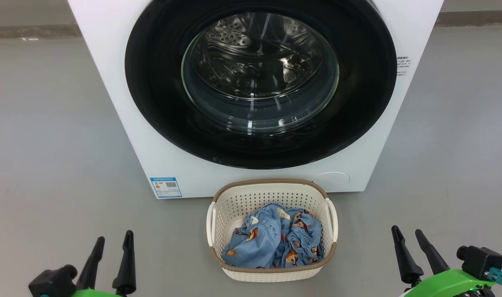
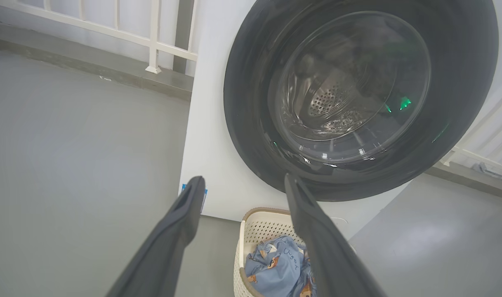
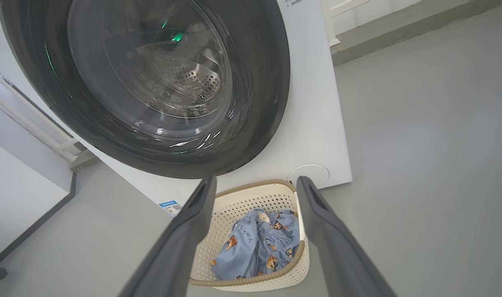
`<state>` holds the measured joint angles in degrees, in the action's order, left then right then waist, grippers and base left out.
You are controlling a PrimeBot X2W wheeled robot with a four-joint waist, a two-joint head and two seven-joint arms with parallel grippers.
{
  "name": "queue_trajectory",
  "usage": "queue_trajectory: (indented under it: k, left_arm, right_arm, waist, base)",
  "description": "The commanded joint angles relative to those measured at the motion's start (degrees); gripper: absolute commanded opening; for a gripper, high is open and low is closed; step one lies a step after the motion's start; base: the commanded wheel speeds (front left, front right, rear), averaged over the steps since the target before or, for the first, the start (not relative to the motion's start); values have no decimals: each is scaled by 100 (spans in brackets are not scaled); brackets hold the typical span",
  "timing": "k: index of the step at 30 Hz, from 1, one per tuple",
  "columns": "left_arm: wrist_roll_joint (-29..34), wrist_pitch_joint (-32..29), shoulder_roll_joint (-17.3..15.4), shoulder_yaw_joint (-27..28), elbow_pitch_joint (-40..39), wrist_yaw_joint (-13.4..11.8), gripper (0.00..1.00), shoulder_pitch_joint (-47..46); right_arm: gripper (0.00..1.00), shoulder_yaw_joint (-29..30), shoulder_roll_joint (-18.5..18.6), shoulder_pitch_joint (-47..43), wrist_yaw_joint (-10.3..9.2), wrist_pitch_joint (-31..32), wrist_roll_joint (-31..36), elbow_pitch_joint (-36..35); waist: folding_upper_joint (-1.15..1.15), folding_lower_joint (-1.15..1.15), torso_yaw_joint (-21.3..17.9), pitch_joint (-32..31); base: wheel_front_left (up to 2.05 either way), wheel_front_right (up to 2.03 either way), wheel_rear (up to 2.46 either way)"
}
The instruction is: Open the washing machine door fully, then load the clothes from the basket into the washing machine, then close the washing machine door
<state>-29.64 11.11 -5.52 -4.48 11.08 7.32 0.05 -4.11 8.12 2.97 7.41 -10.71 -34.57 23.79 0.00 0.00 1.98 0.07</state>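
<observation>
Slippage is risked on the shut, glossy black-rimmed round glass door of the white front-loading washing machine. Fingers of left gripper and right gripper are held spread, empty. Blue bear-printed clothes are kept in the cream perforated basket just below, which could be struck by that door.

The head camera looked forward and steeply down from close by, squarely facing the washing machine. In its view the basket sat on the floor at 6 o'clock from the washing machine door. The left wrist camera sat above basket height at about 8 o'clock from the basket and looked along the left fingers, angled down at the door and basket. The right wrist camera did the same along the right fingers from about 4 o'clock. All three views shared the door, the basket and the clothes.
</observation>
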Motion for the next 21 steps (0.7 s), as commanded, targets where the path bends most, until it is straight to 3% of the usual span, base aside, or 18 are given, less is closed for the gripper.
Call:
queue_trajectory:
  k: [1, 21]
  left_arm:
    - [219, 87, -123, 149, -196, 13, 100, -142]
    - [1264, 389, -180, 160, -279, 16, 100, -127]
  right_arm:
    - [100, -132, 101, 180, 7, -122, 233, -115]
    - [100, -45, 107, 38, 8, -429, 1263, -142]
  waist:
    - [0, 0, 7, -1]
    - [0, 0, 7, 23]
  base:
    - [0, 0, 0]
    - [0, 0, 0]
